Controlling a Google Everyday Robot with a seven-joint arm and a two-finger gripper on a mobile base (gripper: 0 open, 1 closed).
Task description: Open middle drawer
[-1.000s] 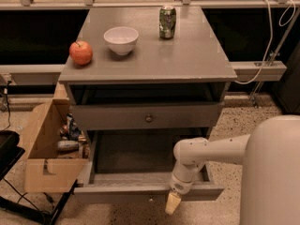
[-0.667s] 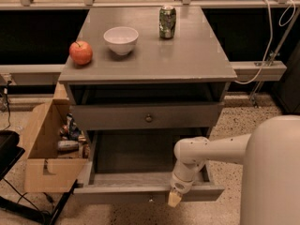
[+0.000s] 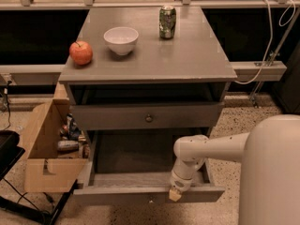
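I see the gripper [image 3: 175, 194] down at the front edge of the middle drawer [image 3: 117, 194], a little right of the drawer's centre. Its pale tip overlaps the top of the front panel. I cannot tell from this angle how wide it stands, or whether it grips anything. The white arm [image 3: 206, 149] reaches in from the right, across the drawer's right front corner, and comes off the robot's rounded body [image 3: 276, 172].

The middle drawer is pulled well out of the cabinet, and its bare floor is in view. Above it the top drawer [image 3: 108, 117] shows its front and small round knob [image 3: 149, 118]. There is a dark gap between that front and the cabinet top [image 3: 197, 60], so it may be slightly out, though I am not sure.

On the cabinet top a red apple [image 3: 81, 53] sits near the left front corner. A white bowl [image 3: 121, 40] is just behind and right of it, and a green can [image 3: 167, 22] stands upright near the back edge. On the floor beside the cabinet's left side is an open cardboard box [image 3: 44, 175] with clutter inside.
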